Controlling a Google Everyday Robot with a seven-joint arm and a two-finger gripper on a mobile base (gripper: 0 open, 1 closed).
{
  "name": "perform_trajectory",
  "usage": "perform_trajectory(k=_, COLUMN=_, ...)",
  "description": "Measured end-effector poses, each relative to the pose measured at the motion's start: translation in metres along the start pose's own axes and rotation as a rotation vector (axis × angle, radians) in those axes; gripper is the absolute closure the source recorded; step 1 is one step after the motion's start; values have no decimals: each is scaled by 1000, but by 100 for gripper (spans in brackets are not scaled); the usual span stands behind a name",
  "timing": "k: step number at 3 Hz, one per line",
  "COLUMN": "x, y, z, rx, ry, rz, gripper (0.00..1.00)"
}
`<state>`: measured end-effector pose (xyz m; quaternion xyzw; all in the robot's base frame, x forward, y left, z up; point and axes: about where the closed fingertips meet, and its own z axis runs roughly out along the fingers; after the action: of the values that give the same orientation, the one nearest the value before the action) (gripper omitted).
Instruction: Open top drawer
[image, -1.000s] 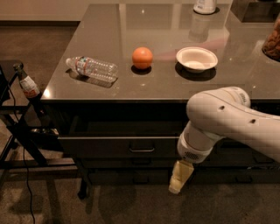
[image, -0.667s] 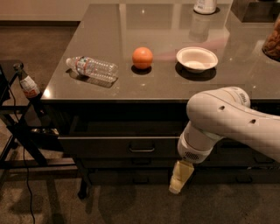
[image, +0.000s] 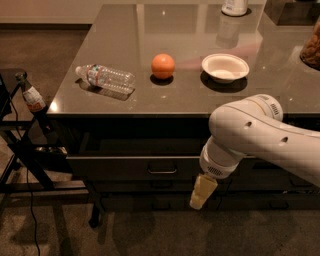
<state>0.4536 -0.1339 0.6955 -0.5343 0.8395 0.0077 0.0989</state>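
Top drawer sits just under the table edge, pulled partly out. My white arm hangs in front of it. The gripper points down, right of the drawer handle; apart or together, I cannot tell. Bottle, bowl and orange sit on top.

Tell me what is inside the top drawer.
The top drawer stands pulled out, but its inside is in dark shadow and no contents can be made out. The arm covers its right part. The claw hangs just below the drawer front, right of the handle.
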Motion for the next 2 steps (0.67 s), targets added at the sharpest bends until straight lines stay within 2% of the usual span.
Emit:
perform_trajectory(k=1, x=-10, y=-12, z=12, rx=22, ry=7, rz=-10, gripper=0)
perform_trajectory(k=2, x=-23, y=-21, z=32, rx=20, ry=17, rz=-28, gripper=0)
